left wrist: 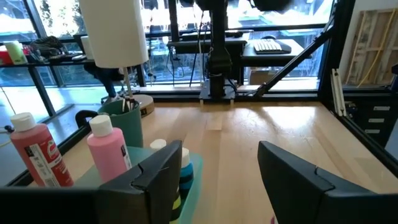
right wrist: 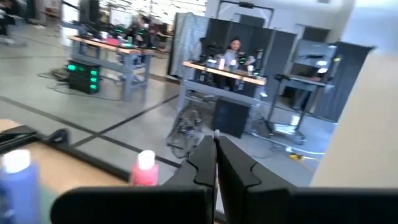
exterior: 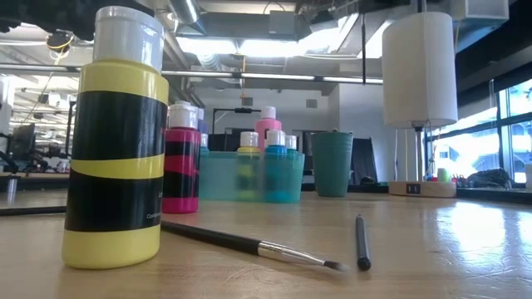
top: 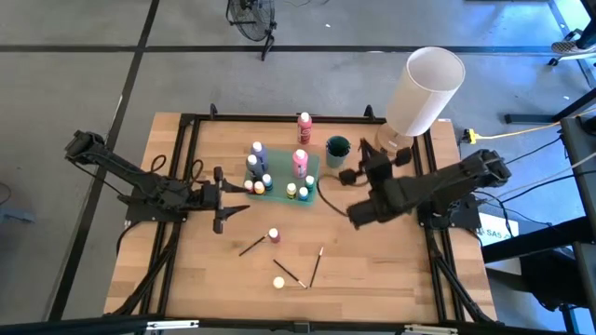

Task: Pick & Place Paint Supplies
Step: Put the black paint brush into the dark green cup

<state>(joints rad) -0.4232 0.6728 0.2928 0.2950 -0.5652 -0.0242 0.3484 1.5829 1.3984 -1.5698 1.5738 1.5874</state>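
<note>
On the wooden worktop (top: 372, 270) a green tray (top: 313, 166) holds a group of small paint bottles (top: 259, 182) with white caps: a tall purple one (top: 258, 152), a tall pink one (top: 300, 162), and short blue, yellow and orange ones. One red bottle (top: 304, 125) stands alone behind the tray, near a dark green cup (top: 337, 151). Nearer the front edge, a small pink bottle (top: 274, 235) and a yellow bottle (top: 278, 281) with black bands stand among three thin dark brushes (top: 289, 274). Left of the tray, the left hand (top: 220, 199) hangs with its fingers apart and holds nothing. Right of the tray, the right hand (top: 351, 174) has its fingers pressed together, also holding nothing.
</note>
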